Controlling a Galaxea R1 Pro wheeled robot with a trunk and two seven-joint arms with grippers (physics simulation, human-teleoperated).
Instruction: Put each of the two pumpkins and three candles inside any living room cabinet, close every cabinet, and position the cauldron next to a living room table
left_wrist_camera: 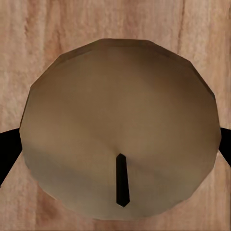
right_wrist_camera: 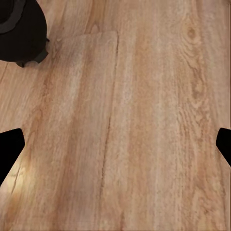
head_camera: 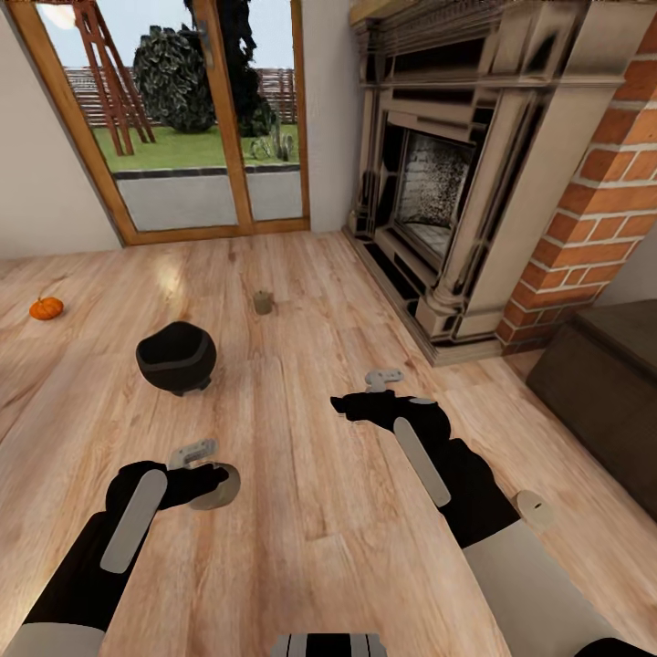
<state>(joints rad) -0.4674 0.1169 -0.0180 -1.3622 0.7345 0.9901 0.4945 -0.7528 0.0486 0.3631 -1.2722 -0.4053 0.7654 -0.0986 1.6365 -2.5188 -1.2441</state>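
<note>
Head view: left gripper (head_camera: 212, 474) is clamped on a round tan candle (head_camera: 219, 488) at lower left; right gripper (head_camera: 358, 404), jaws apart, hovers over bare plank floor (head_camera: 301, 520). Round-bellied matte black cauldron (head_camera: 176, 357) stands left of centre, small ribbed orange pumpkin (head_camera: 46, 308) far left, another squat tan candle (head_camera: 263, 302) above centre.

No text, label, brand or number can be read anywhere. The surfaces in view carry no legible marking.

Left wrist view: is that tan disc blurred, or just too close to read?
Left wrist view: the candle is soft-edged and faceted, evenly shaded, its dark wick sharp enough. Head view: the fireplace looks smeared and warped, while the cauldron and pumpkin read clearly.
</note>
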